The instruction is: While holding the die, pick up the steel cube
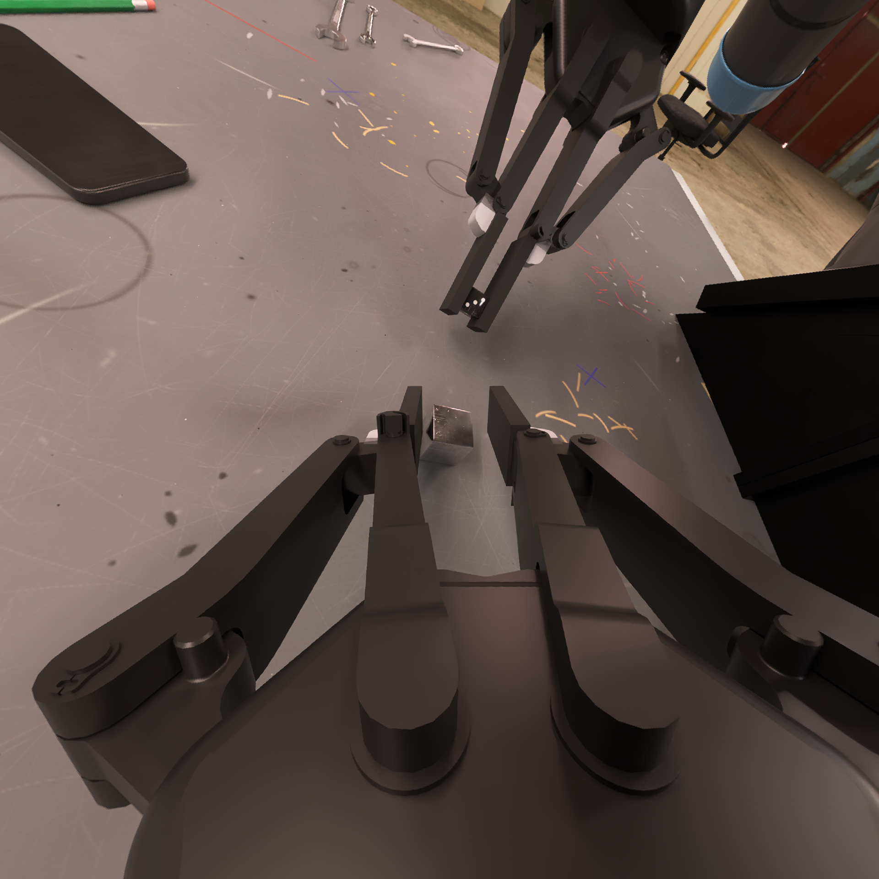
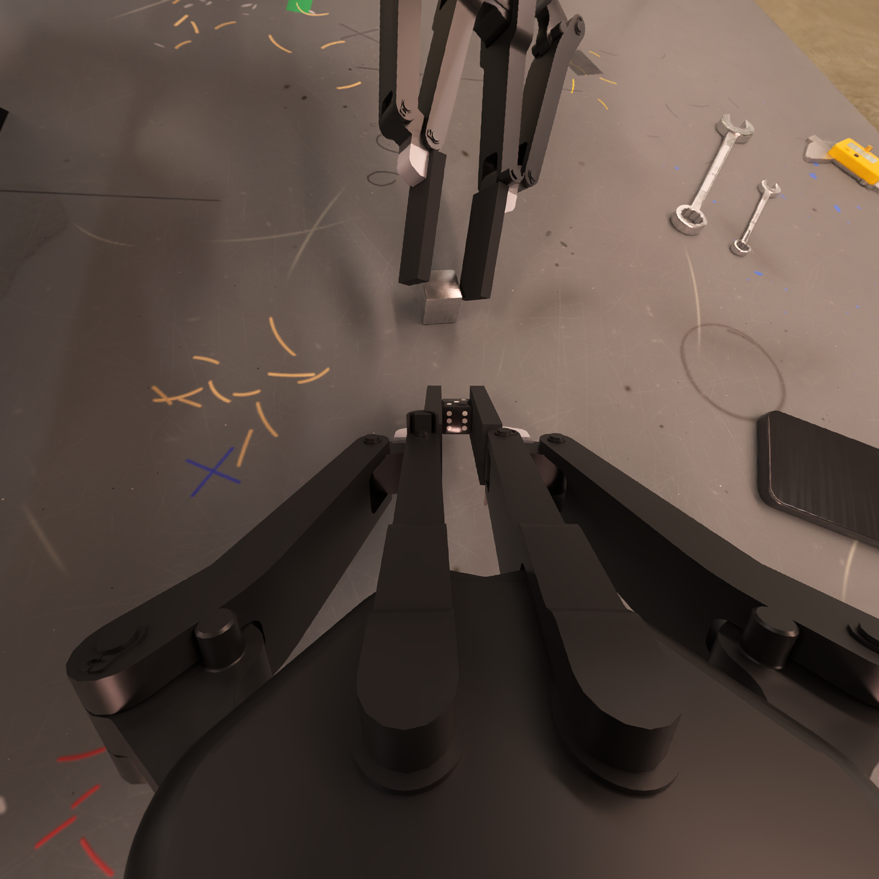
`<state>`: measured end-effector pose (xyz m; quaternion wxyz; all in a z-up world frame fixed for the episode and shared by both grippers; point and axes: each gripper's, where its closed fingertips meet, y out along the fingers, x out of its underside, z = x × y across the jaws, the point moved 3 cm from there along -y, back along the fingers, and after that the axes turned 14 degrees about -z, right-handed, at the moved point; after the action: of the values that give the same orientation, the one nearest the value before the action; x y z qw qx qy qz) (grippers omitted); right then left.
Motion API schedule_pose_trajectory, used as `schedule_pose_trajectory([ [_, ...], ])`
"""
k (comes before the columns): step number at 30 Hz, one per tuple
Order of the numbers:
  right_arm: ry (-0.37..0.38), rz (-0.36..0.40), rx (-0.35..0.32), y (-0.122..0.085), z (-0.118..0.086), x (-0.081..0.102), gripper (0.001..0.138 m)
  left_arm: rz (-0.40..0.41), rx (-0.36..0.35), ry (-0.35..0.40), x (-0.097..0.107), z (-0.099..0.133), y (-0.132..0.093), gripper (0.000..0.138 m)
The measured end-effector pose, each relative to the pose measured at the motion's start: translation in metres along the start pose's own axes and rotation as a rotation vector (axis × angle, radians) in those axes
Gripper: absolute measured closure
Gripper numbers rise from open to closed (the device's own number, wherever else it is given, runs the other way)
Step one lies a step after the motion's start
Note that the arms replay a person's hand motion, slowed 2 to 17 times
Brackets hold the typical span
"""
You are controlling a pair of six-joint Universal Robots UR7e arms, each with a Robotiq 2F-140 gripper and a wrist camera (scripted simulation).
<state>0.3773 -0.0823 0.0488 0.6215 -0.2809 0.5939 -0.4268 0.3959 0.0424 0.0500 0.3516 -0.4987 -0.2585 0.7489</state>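
Observation:
A small steel cube (image 1: 449, 433) rests on the grey table. My left gripper (image 1: 455, 404) is open and straddles it. The left finger is close against the cube's side and a gap shows at the right finger. In the right wrist view the cube (image 2: 441, 299) sits on the table with the left gripper (image 2: 444, 290) reaching down around its top. My right gripper (image 2: 454, 395) is shut on a black die with white pips (image 2: 455, 416) and holds it just above the table. In the left wrist view the right gripper (image 1: 468, 318) and the die (image 1: 474, 302) hang a short way beyond the cube.
A dark flat slab (image 1: 81, 123) lies at the left and also shows in the right wrist view (image 2: 823, 475). Wrenches (image 2: 708, 176) and a yellow tool (image 2: 851, 157) lie farther off. A black box (image 1: 799, 404) stands close on the right, near the table edge (image 1: 704, 214).

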Motion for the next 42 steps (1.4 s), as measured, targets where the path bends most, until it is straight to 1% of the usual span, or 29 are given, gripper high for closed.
schedule_pose_trajectory([
  [23,-0.001,0.0,-0.009,-0.002,0.0005,-0.0003,0.123,-0.039,-0.058,0.048,0.0015,0.0017,0.0049,0.093],
  [42,-0.001,0.003,-0.008,-0.0034,-0.0009,-0.0016,0.123,-0.063,-0.082,0.072,0.0027,0.0033,0.0081,0.092],
])
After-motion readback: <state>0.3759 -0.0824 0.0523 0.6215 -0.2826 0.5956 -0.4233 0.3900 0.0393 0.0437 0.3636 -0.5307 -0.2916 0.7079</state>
